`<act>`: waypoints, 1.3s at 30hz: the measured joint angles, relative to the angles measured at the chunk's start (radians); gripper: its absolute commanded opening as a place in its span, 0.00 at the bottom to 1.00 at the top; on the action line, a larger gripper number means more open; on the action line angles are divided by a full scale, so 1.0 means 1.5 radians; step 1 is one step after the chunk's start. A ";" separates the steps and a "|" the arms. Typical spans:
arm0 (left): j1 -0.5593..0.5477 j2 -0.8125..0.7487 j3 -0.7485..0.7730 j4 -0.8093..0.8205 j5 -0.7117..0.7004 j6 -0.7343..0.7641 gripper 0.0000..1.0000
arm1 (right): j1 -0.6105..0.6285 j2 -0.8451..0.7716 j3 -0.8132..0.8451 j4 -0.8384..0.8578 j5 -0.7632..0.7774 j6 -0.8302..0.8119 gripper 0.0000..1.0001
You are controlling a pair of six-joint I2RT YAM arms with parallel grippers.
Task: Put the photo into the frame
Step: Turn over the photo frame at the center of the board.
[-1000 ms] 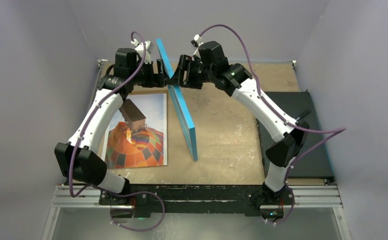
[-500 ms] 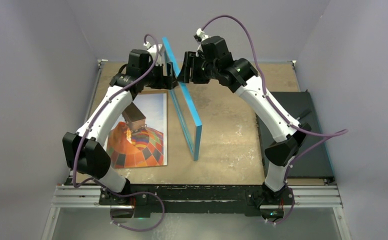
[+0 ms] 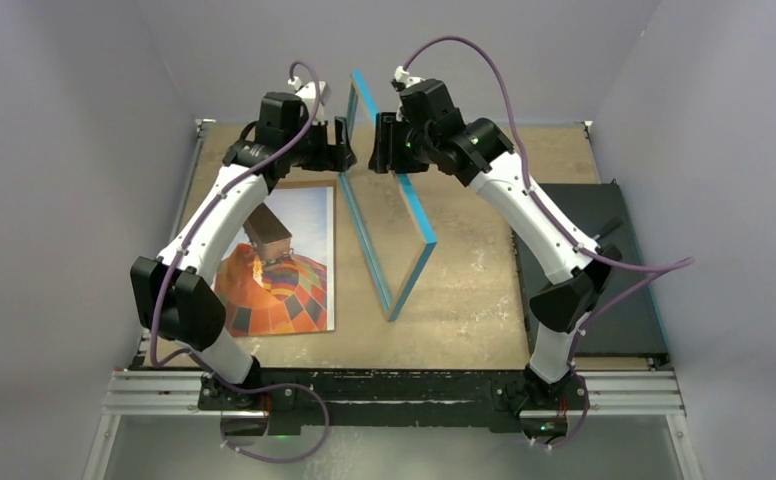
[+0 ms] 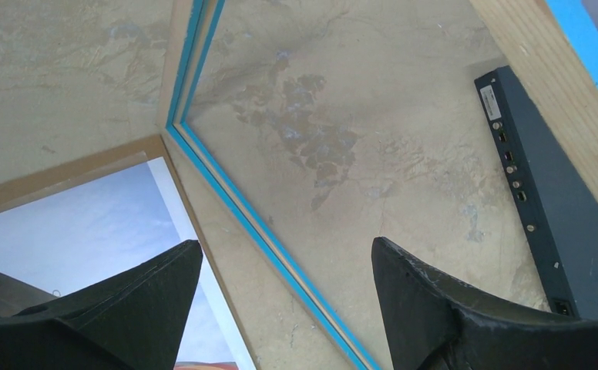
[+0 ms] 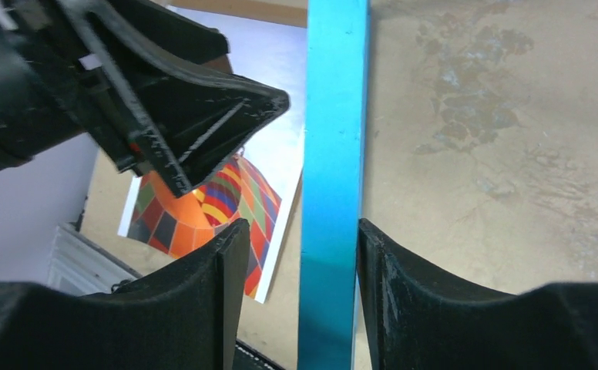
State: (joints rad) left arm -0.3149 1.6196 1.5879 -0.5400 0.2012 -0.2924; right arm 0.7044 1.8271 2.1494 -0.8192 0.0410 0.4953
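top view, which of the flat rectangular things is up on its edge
The frame, the blue-bordered one: it stands tilted on one long edge, its upper edge between the open fingers of the right gripper. The photo lies flat beside it.

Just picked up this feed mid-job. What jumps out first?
The blue frame stands tilted on its edge in the middle of the table. Its far top end sits between the left hand and the right hand, both open. The balloon photo lies flat and face up to its left, not yet in the frame.
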 measured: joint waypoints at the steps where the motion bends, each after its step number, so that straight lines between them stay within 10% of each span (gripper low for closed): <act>1: 0.000 0.000 0.000 -0.002 -0.001 0.000 0.79 | 0.000 0.000 -0.005 0.000 0.005 -0.001 0.50; 8: 0.000 0.000 0.000 -0.017 -0.033 0.028 0.79 | 0.000 -0.009 -0.051 -0.006 0.080 -0.006 0.32; 25: 0.000 -0.001 -0.171 -0.030 -0.097 0.139 0.77 | -0.054 -0.233 -0.507 0.136 0.173 0.035 0.27; 39: 0.000 0.052 -0.267 0.016 -0.007 0.199 0.40 | -0.066 -0.251 -0.670 0.166 0.251 0.002 0.36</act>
State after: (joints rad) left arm -0.3145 1.6981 1.1870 -0.5159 0.1909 0.0059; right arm 0.6056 1.4502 1.1450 -0.5701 0.4175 0.4980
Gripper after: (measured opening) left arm 0.445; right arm 0.358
